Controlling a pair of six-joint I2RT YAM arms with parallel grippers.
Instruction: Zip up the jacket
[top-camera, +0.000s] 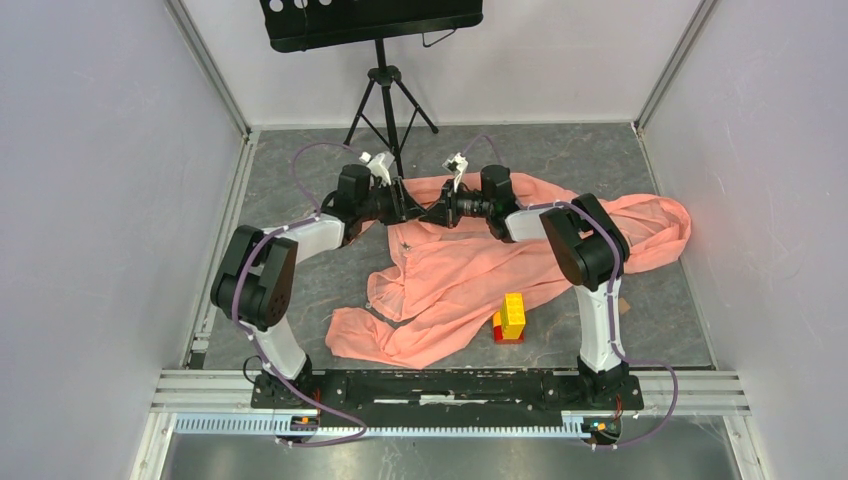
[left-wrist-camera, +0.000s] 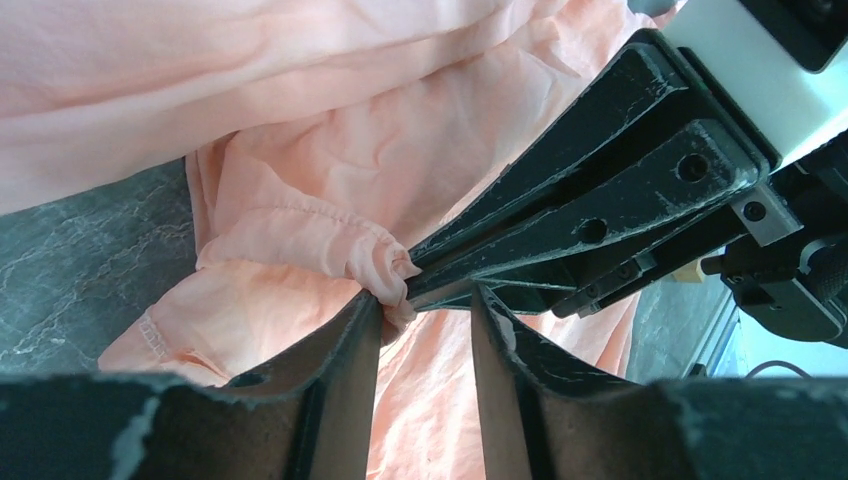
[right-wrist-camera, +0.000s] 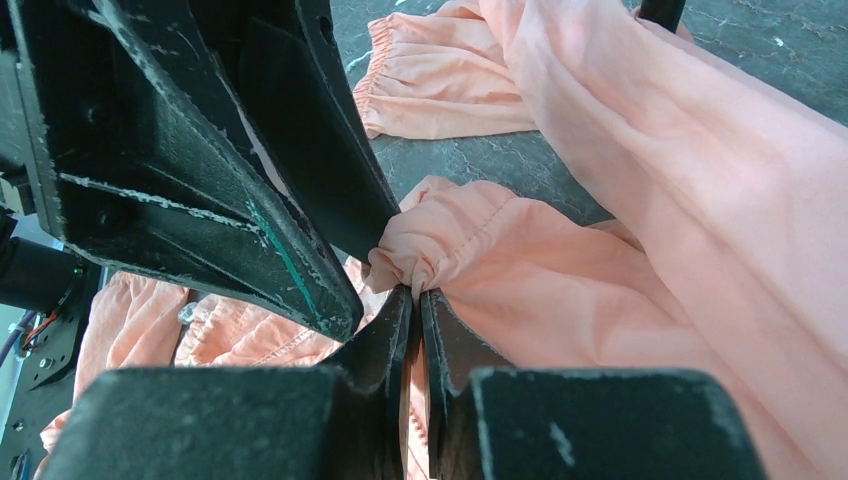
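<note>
Edges/room: jacket (top-camera: 470, 270) lies crumpled across the middle and right of the grey worktop (top-camera: 560, 160). Its right end is close to the right wall and its near-left lobe is near the arm bases. Bare worktop shows on the left side and along the far edge. A tripod stand (top-camera: 385, 90) has its feet just behind both tools.

Counts: 1 jacket, 2 arms, 2 tools, 1 yellow-and-red block stack (top-camera: 510, 318) just beside the jacket's near edge.

Tools: both meet tip to tip over the jacket's far edge. Right tool (right-wrist-camera: 412, 300) has its fingers nearly together, pinching a gathered, stitched bunch of hem. Left tool (left-wrist-camera: 425, 310) has its fingers apart. The same bunch touches the tip of one left finger, and the right tool's tip sits just over the gap.

Hard to see: I cannot make out the zipper line or slider in either wrist view. In the top view the arms cover the grip point. Jacket folds overlap, so the sleeve layout is unclear.
</note>
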